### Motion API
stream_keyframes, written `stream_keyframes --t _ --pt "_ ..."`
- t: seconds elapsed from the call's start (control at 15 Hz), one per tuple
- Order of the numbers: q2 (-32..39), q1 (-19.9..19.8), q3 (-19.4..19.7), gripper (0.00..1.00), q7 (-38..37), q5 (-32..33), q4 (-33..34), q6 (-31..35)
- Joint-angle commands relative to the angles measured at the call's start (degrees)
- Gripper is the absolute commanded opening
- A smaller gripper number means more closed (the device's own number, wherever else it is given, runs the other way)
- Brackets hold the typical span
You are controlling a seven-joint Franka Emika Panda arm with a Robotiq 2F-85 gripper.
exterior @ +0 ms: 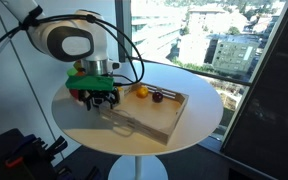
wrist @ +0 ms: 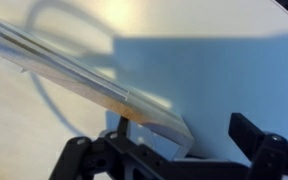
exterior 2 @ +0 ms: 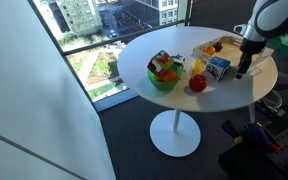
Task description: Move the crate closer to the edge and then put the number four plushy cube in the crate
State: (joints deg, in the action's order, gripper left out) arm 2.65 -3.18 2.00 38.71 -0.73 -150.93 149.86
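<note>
The crate [exterior: 154, 115] is a shallow wooden tray on the round white table, with a yellow fruit [exterior: 140, 91] and a dark red fruit [exterior: 156, 97] in it. It also shows in an exterior view [exterior 2: 212, 47]. The plushy cube [exterior 2: 217, 68] is blue and white and stands on the table beside the crate; the arm hides it in the exterior view that shows the crate up close. My gripper [exterior: 101, 100] [exterior 2: 242, 70] is low at the crate's near corner. In the wrist view the gripper [wrist: 184, 138] is open, with the crate's corner wall [wrist: 149, 112] between the fingers.
A green bowl [exterior 2: 164, 78] with several items, a red apple [exterior 2: 197, 84] and a yellow item [exterior 2: 196, 67] stand on the table [exterior 2: 154, 100] near the cube. The bowl shows behind the gripper in an exterior view [exterior: 77, 72]. Large windows are on one side of the table.
</note>
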Motion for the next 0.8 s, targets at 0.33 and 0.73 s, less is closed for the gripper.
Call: stream_keyframes --t 0.33,0.73 --pt "-3.57 0.33 -0.20 1.00 -1.13 2.20 -4.56 2.35" --pt "-4.21 0.91 -0.32 1.00 -2.00 3.38 -6.66 4.99"
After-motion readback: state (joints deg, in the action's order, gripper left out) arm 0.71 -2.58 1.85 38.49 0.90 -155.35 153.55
